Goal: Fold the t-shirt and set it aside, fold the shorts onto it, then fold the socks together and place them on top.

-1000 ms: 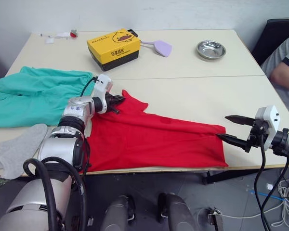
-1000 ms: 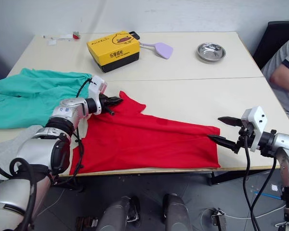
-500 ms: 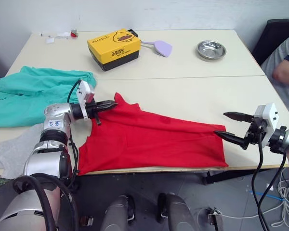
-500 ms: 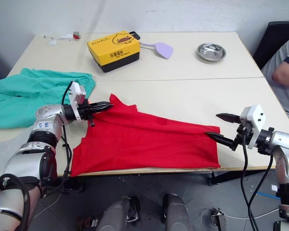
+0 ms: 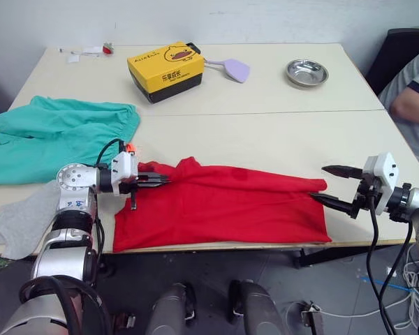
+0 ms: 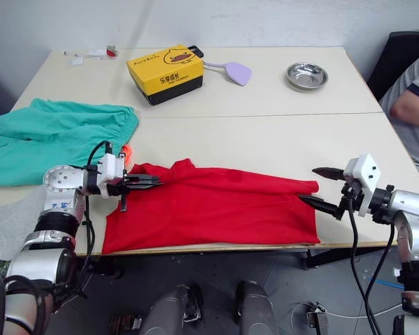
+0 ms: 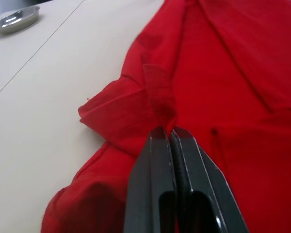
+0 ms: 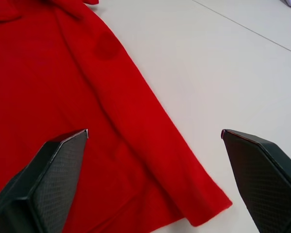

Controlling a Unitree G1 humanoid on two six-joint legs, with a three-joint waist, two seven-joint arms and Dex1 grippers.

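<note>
The red t-shirt lies folded in a long strip along the table's near edge. My left gripper is shut on the t-shirt's cloth at its left end; the left wrist view shows the black fingers pinching a red fold. At the shirt's right end my right gripper stands open, its fingers either side of the shirt's corner without holding it. The teal shorts lie spread at the left of the table. A grey sock lies at the near left corner.
A yellow box, a lilac spatula and a steel bowl stand at the back of the table. A seated person's arm shows at the right edge.
My left gripper has pulled the shirt's upper left part toward the near edge, flattening the raised corner into a narrower strip. The right gripper has stayed open at the right end.
</note>
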